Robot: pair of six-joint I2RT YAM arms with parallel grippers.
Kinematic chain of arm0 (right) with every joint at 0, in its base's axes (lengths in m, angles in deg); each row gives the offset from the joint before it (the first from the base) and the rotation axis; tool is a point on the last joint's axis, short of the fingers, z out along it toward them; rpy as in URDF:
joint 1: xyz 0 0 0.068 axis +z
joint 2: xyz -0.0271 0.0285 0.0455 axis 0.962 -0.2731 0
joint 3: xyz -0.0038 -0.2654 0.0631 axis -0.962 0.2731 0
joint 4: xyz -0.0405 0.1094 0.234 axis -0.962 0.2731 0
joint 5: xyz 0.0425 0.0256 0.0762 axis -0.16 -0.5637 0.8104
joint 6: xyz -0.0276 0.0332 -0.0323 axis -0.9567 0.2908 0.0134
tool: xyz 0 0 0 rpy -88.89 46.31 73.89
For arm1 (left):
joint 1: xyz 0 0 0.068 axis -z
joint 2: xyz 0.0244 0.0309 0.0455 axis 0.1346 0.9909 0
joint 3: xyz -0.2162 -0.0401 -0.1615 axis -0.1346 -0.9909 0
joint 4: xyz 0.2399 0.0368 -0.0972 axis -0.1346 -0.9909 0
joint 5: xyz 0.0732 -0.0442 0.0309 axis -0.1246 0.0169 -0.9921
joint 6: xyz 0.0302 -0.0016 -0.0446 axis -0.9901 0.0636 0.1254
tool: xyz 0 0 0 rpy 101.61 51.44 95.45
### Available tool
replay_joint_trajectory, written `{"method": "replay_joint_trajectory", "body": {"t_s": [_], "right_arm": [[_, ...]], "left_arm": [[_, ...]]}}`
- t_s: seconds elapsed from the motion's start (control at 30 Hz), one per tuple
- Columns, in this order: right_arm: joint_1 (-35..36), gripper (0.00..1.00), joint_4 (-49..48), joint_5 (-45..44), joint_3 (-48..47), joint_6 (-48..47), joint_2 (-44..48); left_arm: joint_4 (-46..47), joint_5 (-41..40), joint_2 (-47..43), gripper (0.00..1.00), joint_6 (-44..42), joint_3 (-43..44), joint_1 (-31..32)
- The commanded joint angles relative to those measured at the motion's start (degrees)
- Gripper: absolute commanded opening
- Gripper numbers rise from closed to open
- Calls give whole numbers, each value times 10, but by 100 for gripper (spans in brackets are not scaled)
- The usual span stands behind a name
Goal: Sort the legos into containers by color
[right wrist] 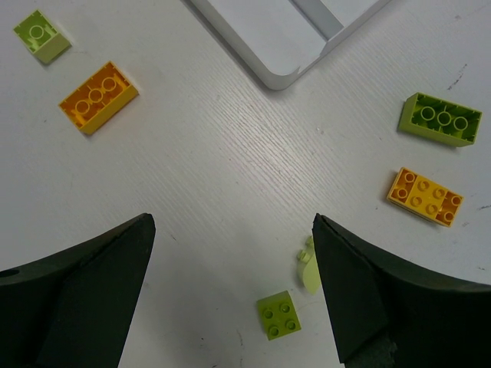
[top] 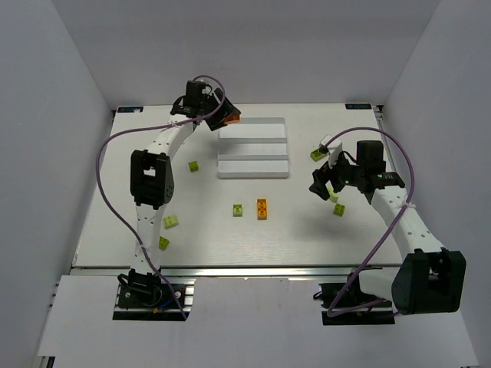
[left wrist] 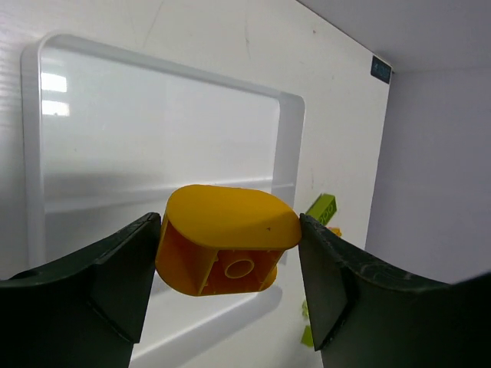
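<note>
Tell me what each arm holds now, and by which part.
Left fingers clamp an orange rounded brick by its two opposite sides; right fingers hold nothing.

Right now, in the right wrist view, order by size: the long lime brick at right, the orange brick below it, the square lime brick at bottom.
Largest: long lime brick and orange brick, too alike in this view to rank apart.
Smallest: square lime brick, clearly smaller than both.

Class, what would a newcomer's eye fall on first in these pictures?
First, the rounded orange brick clamped in the left gripper, above the far left corner of the white tray. Next, the right gripper hanging open above loose green and orange bricks scattered on the table right of the tray.
</note>
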Motion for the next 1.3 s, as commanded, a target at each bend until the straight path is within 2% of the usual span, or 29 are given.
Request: {"method": "replay_joint_trajectory", "body": {"t_s": [0.0,0.07,0.37,0.4,0.57,0.6,0.9,1.0,1.07,1.13,1.17,1.2,1.23,1.27], "right_arm": [[2,89,-17,11,15,10,22],[3,89,-19,10,20,11,26],[2,89,-22,5,32,12,38],[2,89,-21,4,32,12,37],[3,89,-16,11,28,10,35],[3,89,-14,13,25,9,33],[4,89,-9,21,7,7,23],[4,89,-9,22,3,8,25],[4,88,-10,32,1,11,25],[9,72,-10,64,-1,14,22],[11,65,-6,80,-1,12,19],[21,52,-1,111,-1,12,15],[25,48,2,129,0,14,13],[37,41,-5,140,2,18,11]], "left_arm": [[8,-26,36,36,10,67,7],[18,-39,59,39,17,83,7],[37,-42,100,67,48,111,18],[38,-43,101,73,50,113,18],[38,-42,96,80,48,114,18],[34,-41,93,85,47,113,18],[29,-34,70,90,46,109,12],[34,-25,52,87,46,108,7],[31,-22,13,81,33,96,7],[22,-20,-28,72,13,72,2],[6,-20,-76,57,-12,35,2],[-2,-24,-106,49,-23,9,2],[-7,-31,-136,41,-35,-22,2],[-10,-31,-203,35,-58,-92,2]]}}
